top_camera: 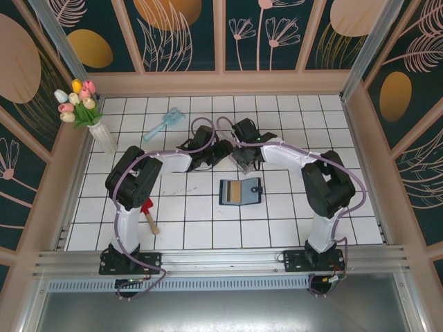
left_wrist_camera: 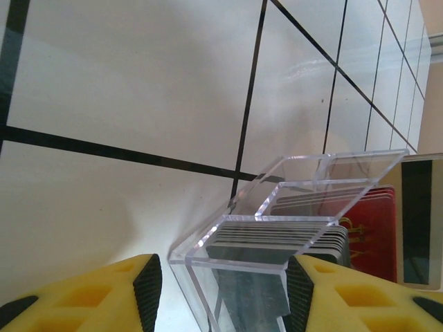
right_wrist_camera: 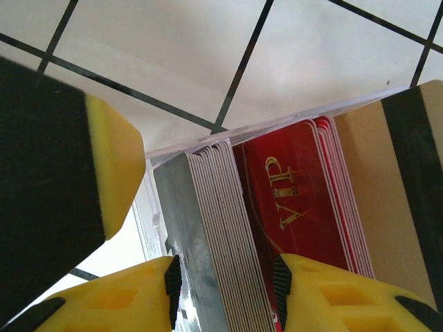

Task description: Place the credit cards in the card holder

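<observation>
Clear acrylic rack [left_wrist_camera: 277, 207] stands between the left hand's [left_wrist_camera: 223, 290] fingers. The right hand [right_wrist_camera: 227, 287] straddles its grey credit cards [right_wrist_camera: 214, 228], but I cannot confirm either grip. The card holder [top_camera: 240, 192] lies open nearby. Several cards may lift together, since the stack is tightly packed.

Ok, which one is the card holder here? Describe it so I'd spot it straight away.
Look at the white tiled table, near its middle. The card holder lies flat and open there, a dark blue wallet with a tan card face showing inside. Unlike the clear rack of stacked cards, it is opaque, and lies by itself.
</observation>
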`<action>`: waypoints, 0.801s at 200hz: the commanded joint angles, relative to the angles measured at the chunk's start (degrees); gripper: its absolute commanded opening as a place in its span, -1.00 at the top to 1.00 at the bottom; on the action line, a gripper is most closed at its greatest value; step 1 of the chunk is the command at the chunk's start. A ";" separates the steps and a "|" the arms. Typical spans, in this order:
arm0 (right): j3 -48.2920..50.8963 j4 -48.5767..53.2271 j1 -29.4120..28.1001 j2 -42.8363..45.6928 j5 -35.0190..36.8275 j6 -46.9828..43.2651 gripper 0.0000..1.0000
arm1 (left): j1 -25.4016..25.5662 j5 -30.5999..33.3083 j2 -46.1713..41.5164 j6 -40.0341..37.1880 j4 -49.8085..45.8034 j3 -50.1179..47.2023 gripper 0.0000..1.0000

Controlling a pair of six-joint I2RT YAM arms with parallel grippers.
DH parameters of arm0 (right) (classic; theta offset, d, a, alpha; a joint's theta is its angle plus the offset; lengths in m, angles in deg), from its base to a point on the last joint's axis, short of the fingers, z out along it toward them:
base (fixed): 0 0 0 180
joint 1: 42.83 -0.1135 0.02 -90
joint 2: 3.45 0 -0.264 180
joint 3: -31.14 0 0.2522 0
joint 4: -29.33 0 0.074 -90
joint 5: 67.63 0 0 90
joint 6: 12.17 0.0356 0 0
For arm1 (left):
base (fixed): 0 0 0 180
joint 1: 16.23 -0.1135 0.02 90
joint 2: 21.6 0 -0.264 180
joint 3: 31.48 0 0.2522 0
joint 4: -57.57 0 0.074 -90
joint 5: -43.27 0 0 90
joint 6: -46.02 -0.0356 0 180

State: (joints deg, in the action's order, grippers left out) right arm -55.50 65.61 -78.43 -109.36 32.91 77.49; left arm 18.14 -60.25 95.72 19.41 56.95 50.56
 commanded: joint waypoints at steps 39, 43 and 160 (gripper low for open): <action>0.66 -0.38 -1.47 -3.00 8.32 -1.07 0.14 | -0.13 -1.24 2.15 1.68 3.19 -0.24 -0.05; 0.58 -0.38 -1.56 -3.00 8.85 -1.00 0.14 | -0.16 -1.25 2.19 1.73 3.16 -0.26 -0.05; -0.89 -0.05 -2.02 0.17 12.50 -0.89 0.26 | -0.22 -1.34 2.72 0.76 2.89 -0.33 0.03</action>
State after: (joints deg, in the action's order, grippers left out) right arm -55.24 64.96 -80.57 -111.20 42.44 76.66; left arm 18.06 -61.32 97.07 20.64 60.69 50.56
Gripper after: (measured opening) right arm 0.371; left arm 0.488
